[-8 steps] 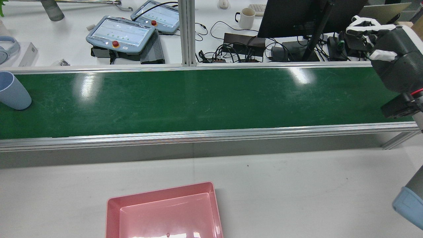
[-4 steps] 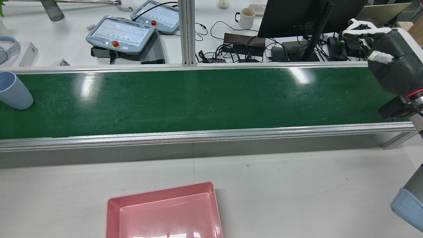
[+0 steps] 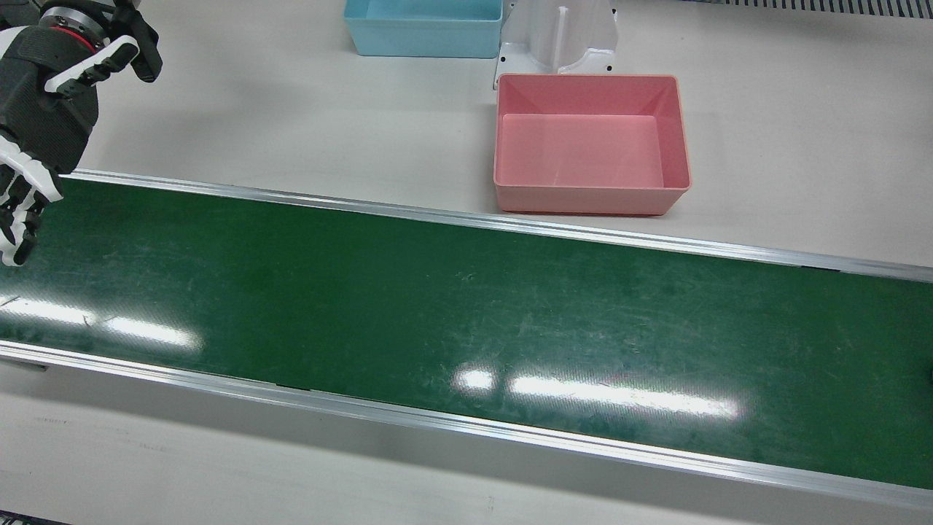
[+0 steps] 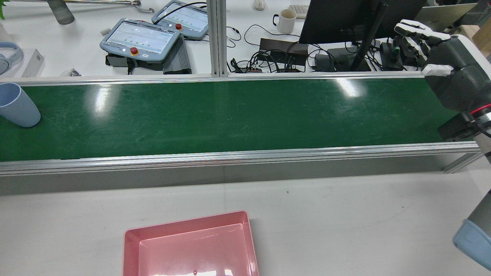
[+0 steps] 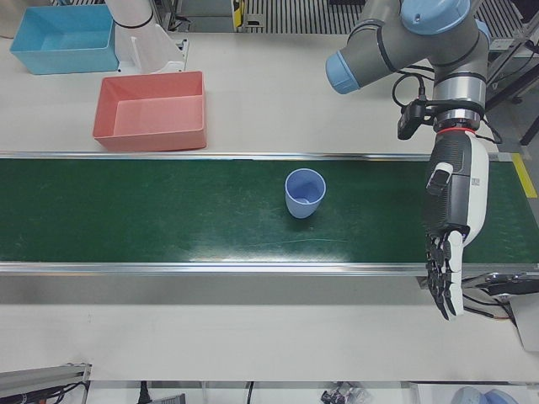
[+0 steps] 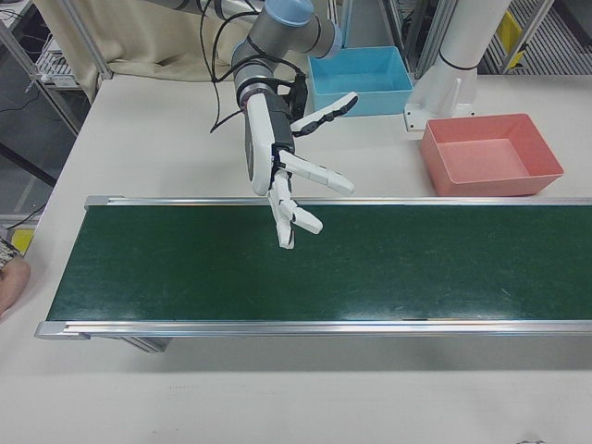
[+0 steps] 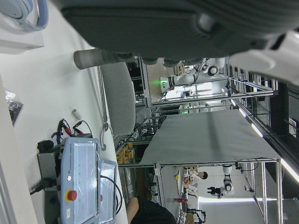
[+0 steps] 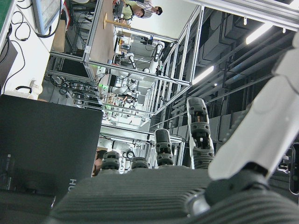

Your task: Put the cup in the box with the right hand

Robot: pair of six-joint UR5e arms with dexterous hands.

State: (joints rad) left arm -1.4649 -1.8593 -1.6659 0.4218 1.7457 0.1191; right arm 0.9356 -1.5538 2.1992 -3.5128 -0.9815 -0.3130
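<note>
1. Since 1.0 s ago (rear view): cup (image 4: 17, 105) has shifted slightly rightward along the belt (image 4: 230, 115) from the view's left edge; right hand (image 4: 441, 50) has kept its height, fingers (image 4: 412, 28) straightening out.
2. Right hand (image 6: 287, 180): empty, fingers spread wide, pointing roughly level over the belt's robot-side edge in right-front view; nothing held.
3. Left hand (image 5: 450, 236): empty, fingers extended & apart, hanging over the belt's end, away from the cup (image 5: 304, 193).
4. Cup: upright, light blue, mouth up, mid-belt in left-front view; well apart from the right hand.
5. Pink box (image 3: 590, 142): empty, on the table (image 3: 291, 109) just beside the belt's robot-side rail; blue box (image 3: 423, 29) further back.
6. Step in hand (judged): wait/approach. Task barely begun.
7. Doing it well: keep fingers wide; meet the cup from the side w/ palm facing the wall; close around mid-body, not the rim; lift straight before swinging toward the pink box. Risk: tipping the cup w/ a fingertip.
</note>
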